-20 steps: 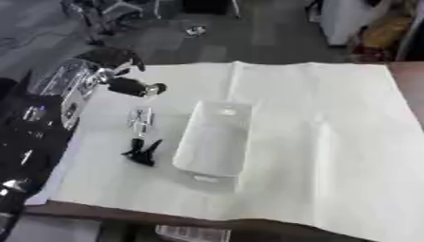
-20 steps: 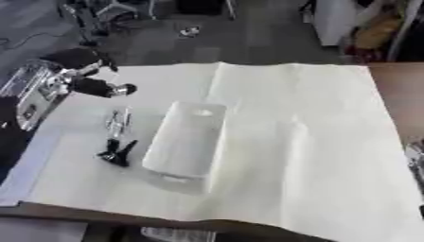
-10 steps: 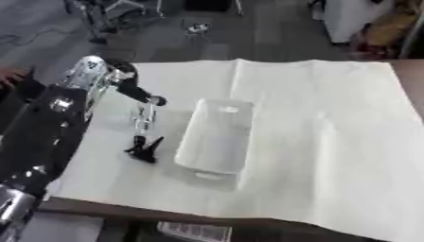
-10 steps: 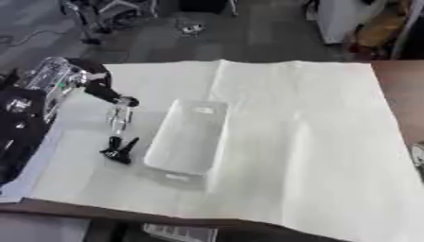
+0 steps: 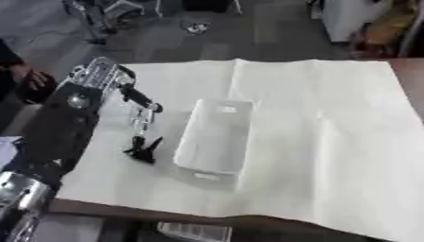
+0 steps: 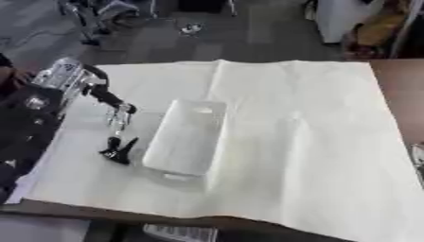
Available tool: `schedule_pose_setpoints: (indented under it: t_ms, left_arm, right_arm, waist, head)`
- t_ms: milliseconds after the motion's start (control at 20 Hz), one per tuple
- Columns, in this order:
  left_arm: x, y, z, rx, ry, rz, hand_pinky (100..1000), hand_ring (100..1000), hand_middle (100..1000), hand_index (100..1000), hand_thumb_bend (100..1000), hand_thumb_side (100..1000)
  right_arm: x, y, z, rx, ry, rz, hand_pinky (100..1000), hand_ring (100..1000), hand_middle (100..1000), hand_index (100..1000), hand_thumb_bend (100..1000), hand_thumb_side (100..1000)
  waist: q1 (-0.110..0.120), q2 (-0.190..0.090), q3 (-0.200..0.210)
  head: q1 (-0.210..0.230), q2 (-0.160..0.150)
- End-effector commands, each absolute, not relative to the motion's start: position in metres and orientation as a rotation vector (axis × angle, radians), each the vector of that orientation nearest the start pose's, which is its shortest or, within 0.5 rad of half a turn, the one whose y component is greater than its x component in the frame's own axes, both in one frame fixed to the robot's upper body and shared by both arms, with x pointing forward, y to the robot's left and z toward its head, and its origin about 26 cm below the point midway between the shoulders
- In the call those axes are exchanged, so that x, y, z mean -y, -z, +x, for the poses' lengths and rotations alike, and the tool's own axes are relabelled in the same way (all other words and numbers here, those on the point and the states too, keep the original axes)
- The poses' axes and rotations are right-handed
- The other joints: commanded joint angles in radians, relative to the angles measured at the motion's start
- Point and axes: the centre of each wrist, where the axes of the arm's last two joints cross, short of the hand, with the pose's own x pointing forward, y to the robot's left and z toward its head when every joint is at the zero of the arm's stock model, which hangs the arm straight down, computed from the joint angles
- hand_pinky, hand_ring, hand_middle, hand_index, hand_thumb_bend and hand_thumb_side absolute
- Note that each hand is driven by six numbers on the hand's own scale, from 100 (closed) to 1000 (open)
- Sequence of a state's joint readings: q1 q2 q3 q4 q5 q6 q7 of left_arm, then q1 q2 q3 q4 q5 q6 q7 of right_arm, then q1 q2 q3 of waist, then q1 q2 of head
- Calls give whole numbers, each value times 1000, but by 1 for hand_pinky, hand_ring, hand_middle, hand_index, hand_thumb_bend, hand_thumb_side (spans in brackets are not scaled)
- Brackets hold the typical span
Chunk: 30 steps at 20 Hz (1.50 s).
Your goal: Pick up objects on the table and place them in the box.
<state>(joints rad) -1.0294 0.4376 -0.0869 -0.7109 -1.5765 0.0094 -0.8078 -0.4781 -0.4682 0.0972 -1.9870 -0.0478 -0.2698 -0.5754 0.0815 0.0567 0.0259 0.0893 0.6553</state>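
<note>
Fingers [image 5: 136, 97] of the robot's left hand [image 5: 99, 80] reach out dark and fairly straight, slightly spread, holding nothing, their tips just above a small silvery clip-like object [image 5: 142, 119]. The white box [image 5: 214, 134], a long open tray, serves as the landmark for everything that follows.

Nearest the robot, just off the box's left side toward its near end, lies the black end of the small object [image 5: 145, 150], with splayed prongs, resting on the white cloth [image 5: 331, 123] that covers the worktop [image 6: 406, 94]. Slightly farther, still left of the box and close to its long wall, lies its silvery end, with the fingers over it. The step in hand appears to be picking up this silvery piece. To do it well, the fingers would probably need to come down on either side of its narrow body and close across it, lifting straight up before swinging right over the box wall.

The box looks empty, so the object is not placed yet. To the right of the box the cloth is bare and broad, giving open room. The near cloth edge sits close to the box's near end, so little margin lies there. Left of the box, the arm itself fills the space. No right hand can be made out in either view.
</note>
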Motion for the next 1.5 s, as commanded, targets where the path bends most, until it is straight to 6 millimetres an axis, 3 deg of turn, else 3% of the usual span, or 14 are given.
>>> schedule_pose_setpoints:
  t_ms: [50, 200, 400, 650, 800, 1000, 1100, 1500]
  left_arm:
    - [-302, -201, 500, 317, 1584, 1120, 387, 622, 725, 613, 523, 1000]
    - [-300, -205, 502, 262, 1600, 1125, 357, 603, 711, 602, 507, 1000]
    - [-298, -208, 503, 203, 1614, 1137, 262, 529, 681, 609, 350, 1000]
    - [-305, -190, 502, 135, 1619, 1098, 269, 529, 674, 663, 297, 1000]
    - [-308, -177, 501, 109, 1628, 1064, 336, 579, 717, 703, 362, 1000]
    - [-308, -157, 500, 68, 1665, 1010, 471, 701, 800, 768, 608, 1000]
    - [-308, -151, 499, 56, 1676, 992, 483, 713, 813, 775, 677, 1000]
    - [-303, -148, 500, 81, 1655, 980, 463, 693, 798, 761, 652, 1000]
  right_arm:
    - [239, -261, 308, -3489, -152, 237, 421, 467, 491, 643, 292, 1000]
    - [239, -260, 308, -3491, -151, 240, 421, 467, 491, 643, 292, 1000]
    - [240, -259, 308, -3497, -149, 245, 422, 468, 491, 643, 290, 1000]
    - [240, -258, 308, -3498, -148, 247, 423, 468, 491, 643, 290, 1000]
    - [240, -258, 308, -3498, -151, 247, 423, 468, 491, 643, 290, 1000]
    - [240, -258, 308, -3499, -151, 242, 423, 468, 491, 643, 290, 1000]
    - [240, -258, 308, -3499, -150, 242, 423, 468, 491, 643, 290, 1000]
    - [239, -258, 308, -3499, -154, 236, 422, 468, 491, 644, 289, 1000]
  waist:
    - [-2, -12, -2]
    - [0, -13, 0]
    - [5, -18, 4]
    - [6, -24, 6]
    - [6, -26, 8]
    - [5, -25, 9]
    - [4, -24, 9]
    - [4, -20, 5]
  head:
    - [8, -7]
    - [6, -7]
    - [11, -4]
    - [18, -1]
    - [20, 0]
    - [21, 5]
    - [23, 9]
    - [25, 17]
